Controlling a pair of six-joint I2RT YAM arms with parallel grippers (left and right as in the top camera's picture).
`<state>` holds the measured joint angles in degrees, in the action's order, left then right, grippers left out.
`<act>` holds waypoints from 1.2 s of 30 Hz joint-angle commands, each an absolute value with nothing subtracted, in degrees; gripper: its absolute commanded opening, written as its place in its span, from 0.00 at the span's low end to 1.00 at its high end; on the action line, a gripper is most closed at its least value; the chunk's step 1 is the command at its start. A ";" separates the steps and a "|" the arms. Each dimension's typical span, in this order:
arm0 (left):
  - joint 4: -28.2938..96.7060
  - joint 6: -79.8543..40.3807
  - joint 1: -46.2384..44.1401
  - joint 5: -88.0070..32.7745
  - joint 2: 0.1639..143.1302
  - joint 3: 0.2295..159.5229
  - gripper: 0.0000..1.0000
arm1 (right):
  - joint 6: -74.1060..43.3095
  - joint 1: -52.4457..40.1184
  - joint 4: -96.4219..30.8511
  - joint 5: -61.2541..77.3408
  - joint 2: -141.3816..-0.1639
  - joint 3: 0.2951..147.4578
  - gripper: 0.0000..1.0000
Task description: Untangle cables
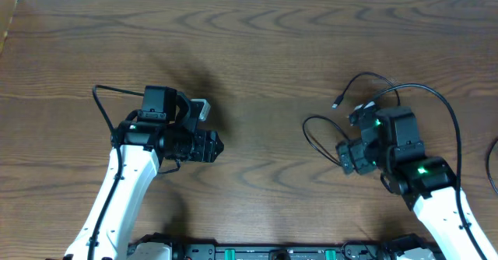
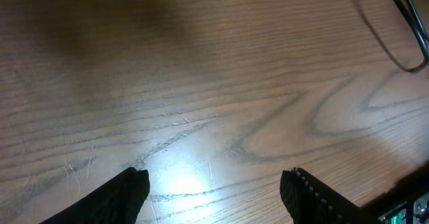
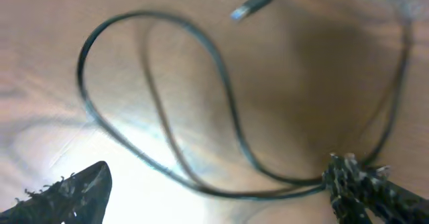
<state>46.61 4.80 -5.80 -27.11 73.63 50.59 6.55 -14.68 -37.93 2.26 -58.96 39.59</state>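
The right gripper [image 3: 216,167], its claw spread wide and empty, hangs just over a looped black cable [image 3: 224,90] lying on the right of the wooden table [image 2: 201,70]. The left gripper [image 2: 214,178], its claw partly spread, holds nothing.

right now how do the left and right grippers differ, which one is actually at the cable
The right gripper hangs over a loop of the black cable, which passes close to one finger; the left gripper is over bare table, with cable only at the corner of its view. The right gripper's jaws stand wider apart than the left gripper's. Both are open and grip nothing.
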 commanded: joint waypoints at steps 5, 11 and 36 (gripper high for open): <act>46.72 5.85 -5.98 -27.81 73.73 50.13 0.69 | 10.85 -14.57 -38.28 5.98 -65.41 38.11 0.93; 46.61 5.82 -5.98 -27.81 73.73 50.13 0.68 | 17.69 -14.57 -31.44 6.50 -78.30 38.11 0.96; 46.61 6.00 -5.98 -27.81 73.73 50.13 0.69 | 29.41 -14.57 -18.70 6.39 -95.72 38.11 0.75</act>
